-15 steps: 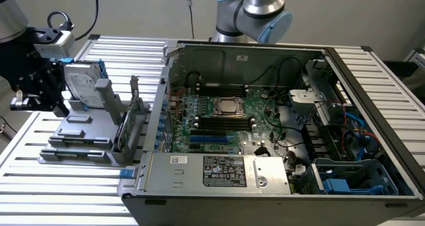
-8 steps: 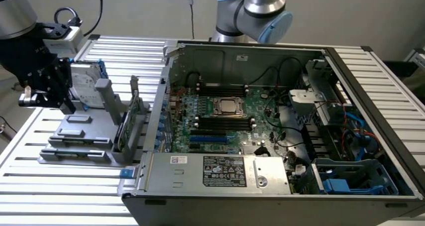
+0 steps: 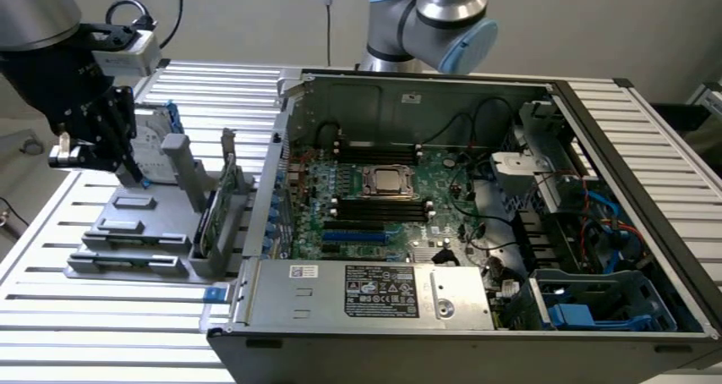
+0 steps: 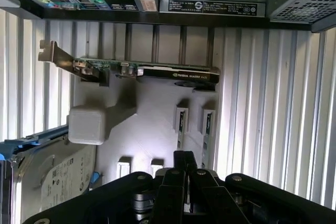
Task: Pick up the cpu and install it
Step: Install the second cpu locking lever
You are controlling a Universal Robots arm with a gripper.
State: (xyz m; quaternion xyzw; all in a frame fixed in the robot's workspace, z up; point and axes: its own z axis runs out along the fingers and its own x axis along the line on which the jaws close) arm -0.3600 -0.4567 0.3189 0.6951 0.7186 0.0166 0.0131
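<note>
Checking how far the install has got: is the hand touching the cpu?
Apart. In the exterior view the hand hangs over the grey parts holder outside the case, while the cpu sits on the motherboard inside it.

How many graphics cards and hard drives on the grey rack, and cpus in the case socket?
graphics card: 1
hard drive: 1
cpu: 1
Total: 3
</note>
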